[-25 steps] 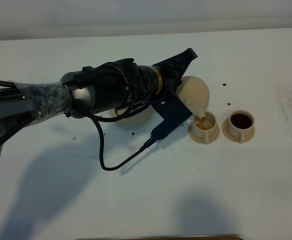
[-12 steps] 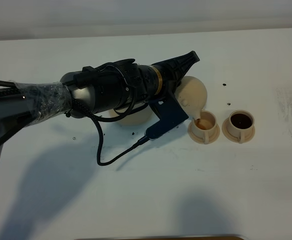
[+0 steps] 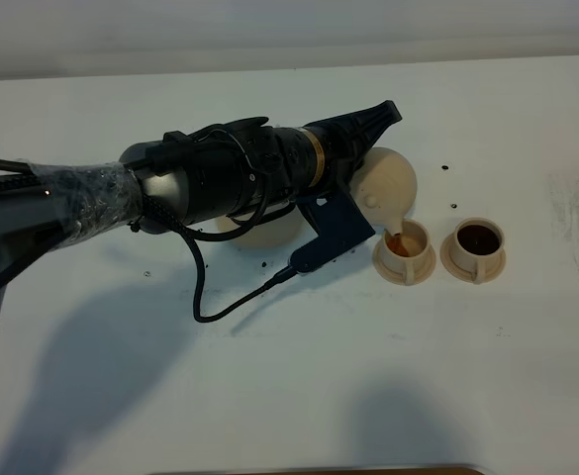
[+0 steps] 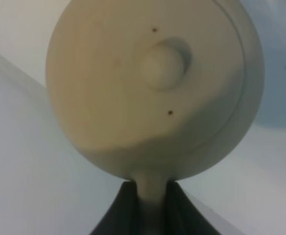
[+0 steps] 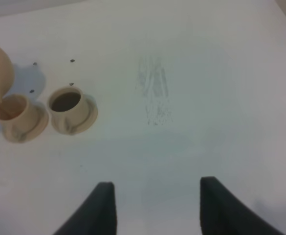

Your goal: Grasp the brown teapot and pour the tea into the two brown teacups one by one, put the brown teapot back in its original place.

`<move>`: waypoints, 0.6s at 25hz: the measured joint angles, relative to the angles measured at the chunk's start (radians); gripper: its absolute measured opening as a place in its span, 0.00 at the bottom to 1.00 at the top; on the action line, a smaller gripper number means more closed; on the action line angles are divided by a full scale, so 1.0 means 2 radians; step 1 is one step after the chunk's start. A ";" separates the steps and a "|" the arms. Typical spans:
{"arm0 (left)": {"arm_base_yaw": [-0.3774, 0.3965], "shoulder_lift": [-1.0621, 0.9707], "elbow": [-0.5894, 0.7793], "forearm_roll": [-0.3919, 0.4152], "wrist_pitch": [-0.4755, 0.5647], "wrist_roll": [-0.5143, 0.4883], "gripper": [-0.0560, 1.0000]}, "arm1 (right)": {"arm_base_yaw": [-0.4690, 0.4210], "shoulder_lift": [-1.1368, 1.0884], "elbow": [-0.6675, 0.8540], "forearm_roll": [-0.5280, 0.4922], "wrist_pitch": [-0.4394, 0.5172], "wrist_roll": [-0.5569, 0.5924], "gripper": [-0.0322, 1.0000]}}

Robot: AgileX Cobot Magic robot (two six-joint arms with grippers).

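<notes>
The left arm (image 3: 220, 180) is stretched across past the middle, and the left gripper (image 4: 150, 198) is clamped, jaws closed, on the handle of the brown teapot (image 4: 152, 88). The right gripper (image 5: 157, 208) is held with jaws spread apart.

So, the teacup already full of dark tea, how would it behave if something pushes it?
The full teacup looks rigid, probably ceramic: it should not flex but might chip. It holds dark tea, so a sharp push would likely slop some. Low and wide on its saucer, it would probably slide on the smooth table rather than tip.
</notes>
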 joint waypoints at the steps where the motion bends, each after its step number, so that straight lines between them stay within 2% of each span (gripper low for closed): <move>1: 0.000 0.000 0.000 0.001 -0.002 0.000 0.13 | 0.000 0.000 0.000 0.000 0.000 0.000 0.43; 15: 0.000 0.000 0.000 0.025 -0.023 0.002 0.13 | 0.000 0.000 0.000 0.000 0.000 0.000 0.43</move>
